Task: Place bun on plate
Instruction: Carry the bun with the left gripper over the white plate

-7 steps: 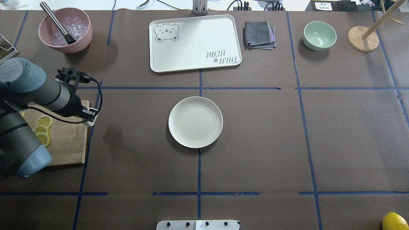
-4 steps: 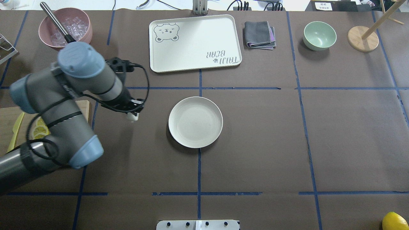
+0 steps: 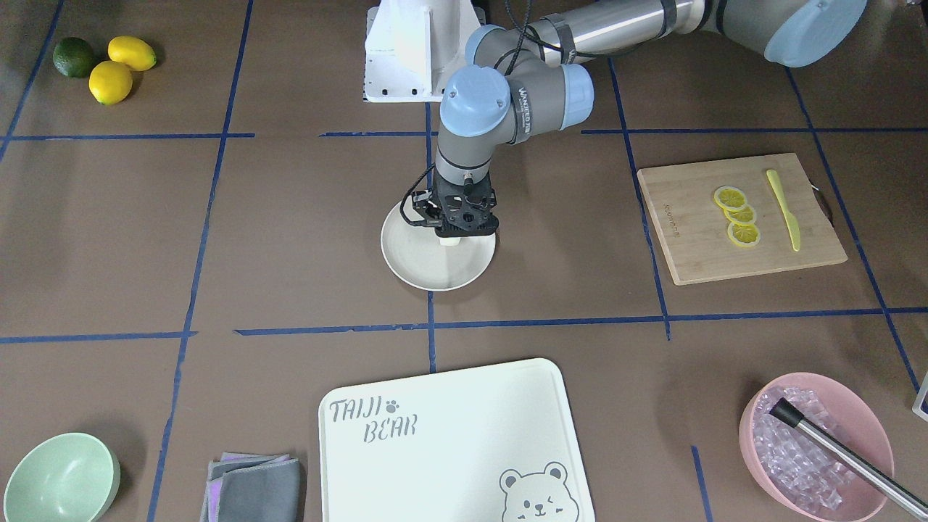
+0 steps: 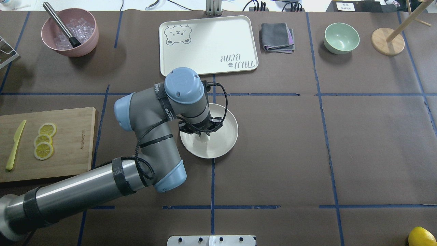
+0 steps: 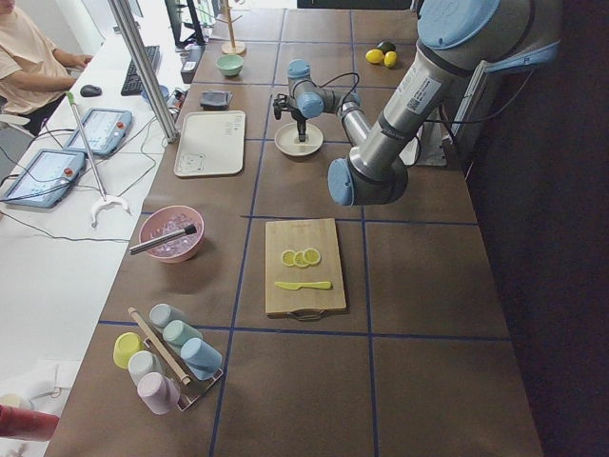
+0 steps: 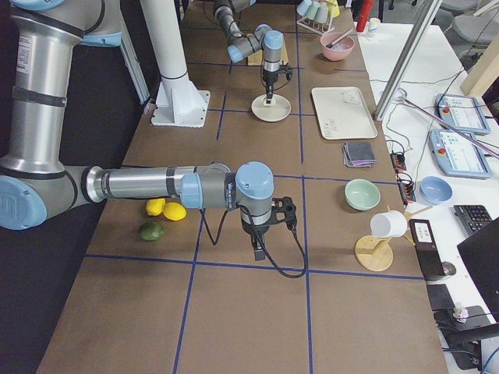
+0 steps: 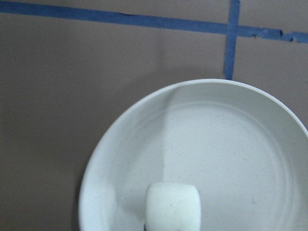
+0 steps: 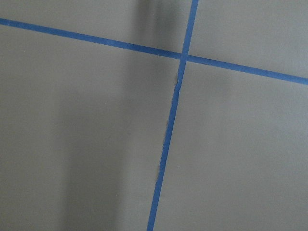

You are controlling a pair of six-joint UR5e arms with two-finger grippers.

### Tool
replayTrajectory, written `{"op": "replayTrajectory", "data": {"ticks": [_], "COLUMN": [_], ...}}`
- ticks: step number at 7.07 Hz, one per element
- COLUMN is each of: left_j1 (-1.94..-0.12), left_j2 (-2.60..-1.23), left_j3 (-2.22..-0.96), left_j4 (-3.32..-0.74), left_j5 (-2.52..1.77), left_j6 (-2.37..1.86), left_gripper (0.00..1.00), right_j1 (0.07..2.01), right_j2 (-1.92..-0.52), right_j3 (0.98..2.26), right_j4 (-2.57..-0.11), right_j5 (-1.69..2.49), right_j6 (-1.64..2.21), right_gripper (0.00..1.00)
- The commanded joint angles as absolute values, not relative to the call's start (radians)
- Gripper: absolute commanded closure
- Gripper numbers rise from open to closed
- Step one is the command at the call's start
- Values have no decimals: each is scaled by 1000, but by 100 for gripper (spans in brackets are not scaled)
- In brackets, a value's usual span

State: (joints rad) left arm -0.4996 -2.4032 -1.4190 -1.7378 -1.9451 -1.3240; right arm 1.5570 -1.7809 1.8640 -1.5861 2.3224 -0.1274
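The round cream-white plate (image 4: 227,131) lies at the table's middle. My left gripper (image 4: 203,135) points straight down over the plate's near half, starting to open around the small white bun (image 4: 206,139). In the front-facing view the bun (image 3: 451,242) shows just under the black gripper (image 3: 452,236), inside the plate's rim (image 3: 428,270). The left wrist view has the bun (image 7: 173,207) at its bottom edge, low over the plate (image 7: 231,144); I cannot tell whether it touches. My right gripper (image 6: 258,251) hangs over bare table near the far right, and I cannot tell its state.
A bear-printed board (image 4: 208,46) lies behind the plate. At the left are a cutting board (image 4: 71,147) with lemon slices (image 4: 44,140) and a yellow knife (image 4: 15,145), and a pink ice bowl (image 4: 70,32). A folded cloth (image 4: 277,37) and green bowl (image 4: 341,37) sit back right.
My left arm swung rightward from over the cutting board to above the plate, carrying the bun with it. Nothing else moved.
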Motion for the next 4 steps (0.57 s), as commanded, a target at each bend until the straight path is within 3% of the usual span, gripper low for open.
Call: {"op": "replayTrajectory", "data": {"ticks": [1,2,3,4], "left_j1": [-471,-471,-471,-483], "left_j2": [-2425,-2425,-2424,-2419], "left_j3": [-1381,-1384,-1387,-1408], "left_j4": [-1792,-1792,-1787,-1781], "left_j5": [-1927,-1927,-1927,-1927], "left_j6": [-1344,-1339,-1341,-1336], "left_gripper": [48,12,0,0], "right_j1": [1559,1557,1557,1557], "right_j2": [-1781,-1781,-1781,-1781], "right_j3": [1864,1864,1864,1864], "right_j4": [-1586,-1586,-1586,-1586], "right_j5": [2322,2322,2322,2322], "right_j6": [-127,-127,-127,-127], "right_gripper": [0,0,0,0]}}
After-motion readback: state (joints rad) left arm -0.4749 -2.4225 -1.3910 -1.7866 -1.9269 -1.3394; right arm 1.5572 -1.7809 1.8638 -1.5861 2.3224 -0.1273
